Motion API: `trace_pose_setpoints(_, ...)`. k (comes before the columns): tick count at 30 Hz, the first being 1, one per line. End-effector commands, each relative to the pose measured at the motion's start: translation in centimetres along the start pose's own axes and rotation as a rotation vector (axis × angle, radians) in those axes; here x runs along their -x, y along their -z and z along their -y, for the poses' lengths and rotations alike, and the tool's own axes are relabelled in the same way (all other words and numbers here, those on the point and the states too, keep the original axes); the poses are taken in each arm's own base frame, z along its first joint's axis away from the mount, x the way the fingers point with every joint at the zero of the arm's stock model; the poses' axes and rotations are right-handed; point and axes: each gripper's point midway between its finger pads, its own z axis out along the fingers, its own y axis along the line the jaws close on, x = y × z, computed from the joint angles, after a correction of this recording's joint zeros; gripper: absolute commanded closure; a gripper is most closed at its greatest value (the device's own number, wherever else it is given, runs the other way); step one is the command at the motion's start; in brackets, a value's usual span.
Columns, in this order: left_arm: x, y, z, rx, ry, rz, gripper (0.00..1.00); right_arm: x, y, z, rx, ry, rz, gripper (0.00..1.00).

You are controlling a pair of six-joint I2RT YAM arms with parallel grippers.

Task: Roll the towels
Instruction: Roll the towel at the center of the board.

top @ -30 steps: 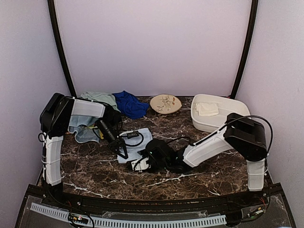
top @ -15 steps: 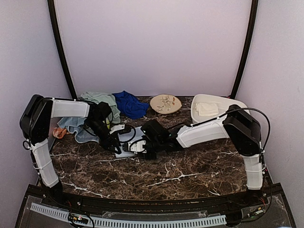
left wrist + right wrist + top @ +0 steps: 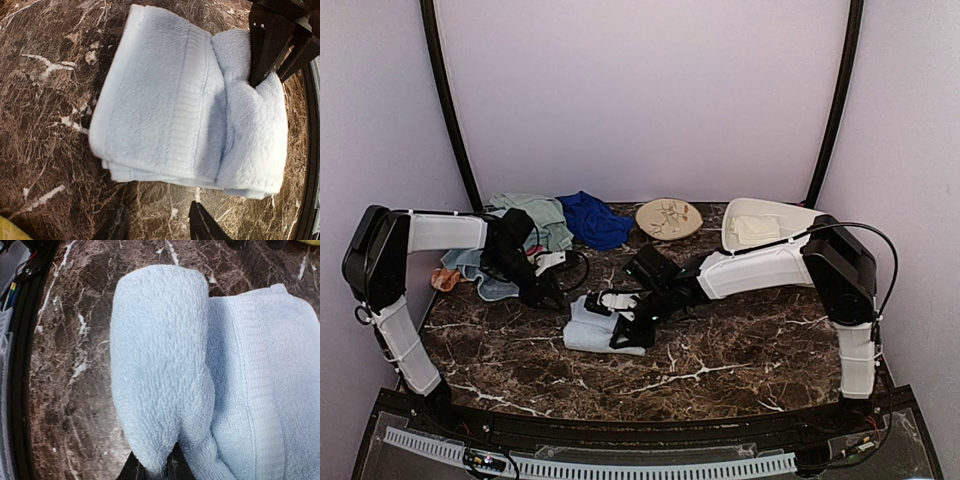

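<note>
While the right hand (image 3: 155,467) is clenching a thick, rolled-over fold of the light blue towel (image 3: 160,365) between its fingers, the rest of that towel is lying flat on the dark marble counter (image 3: 740,350), near the middle and a little to the left. In the left wrist view, the right hand's dark fingers (image 3: 267,47) are gripping the rolled end of the cloth at the towel's far right corner, and the flat part with its woven band is stretching away to the left. The left hand (image 3: 157,227) is hovering just beside the towel's edge with its fingers spread and released, holding nothing. From above, the left hand (image 3: 552,292) is sitting just left of the towel (image 3: 585,328) and the right hand (image 3: 623,328) is reaching over it from the right. At the far left, a green towel (image 3: 535,210) and a royal blue towel (image 3: 592,218) are lying bunched together. A cream towel (image 3: 755,228) is resting inside the white tub (image 3: 790,208) at the far right, with a round patterned plate (image 3: 668,217) between tub and pile.
</note>
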Motion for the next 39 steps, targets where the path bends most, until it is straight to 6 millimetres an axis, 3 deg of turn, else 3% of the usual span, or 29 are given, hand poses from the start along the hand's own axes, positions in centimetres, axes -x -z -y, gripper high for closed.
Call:
trace_pose_setpoints(1, 0.3, 1.6, 0.5, 0.072, -0.074, 0.033, 0.58, -4.7, -0.6, -3.9, 0.186, -0.298, -0.127, 0.89)
trace_pose_setpoints(6, 0.2, 2.8, 1.4, 0.133, -0.145, 0.063, 0.58, -5.3, -2.0, -3.1, 0.247, -0.461, -0.153, 0.89)
trace_pose_setpoints(11, 0.8, 3.6, 4.8, 0.074, -0.227, 0.093, 0.58, -5.6, -2.9, -1.2, 0.305, -0.641, -0.164, 0.89)
trace_pose_setpoints(16, 1.0, 0.5, 8.0, 0.051, -0.374, -0.007, 0.59, -6.1, -3.2, 0.3, 0.325, -0.769, -0.153, 0.88)
trace_pose_setpoints(22, 2.0, -2.8, 9.6, 0.026, -0.482, -0.067, 0.6, -7.5, -3.7, 0.8, 0.304, -0.812, -0.178, 0.87)
trace_pose_setpoints(26, 2.4, -4.9, 8.7, 0.065, -0.516, -0.105, 0.61, -7.5, -3.5, 1.5, 0.284, -0.824, -0.155, 0.82)
trace_pose_setpoints(32, 2.6, -6.6, 5.3, 0.198, -0.494, -0.139, 0.63, -5.1, -2.2, 2.3, 0.291, -0.806, -0.054, 0.71)
trace_pose_setpoints(36, 1.1, -7.3, 5.7, 0.16, -0.494, -0.173, 0.64, -3.9, -1.6, 2.8, 0.299, -0.8, -0.022, 0.68)
trace_pose_setpoints(39, -0.2, -7.9, 6.1, 0.104, -0.457, -0.218, 0.76, -3.4, -0.6, 4.2, 0.232, -0.778, 0.02, 0.6)
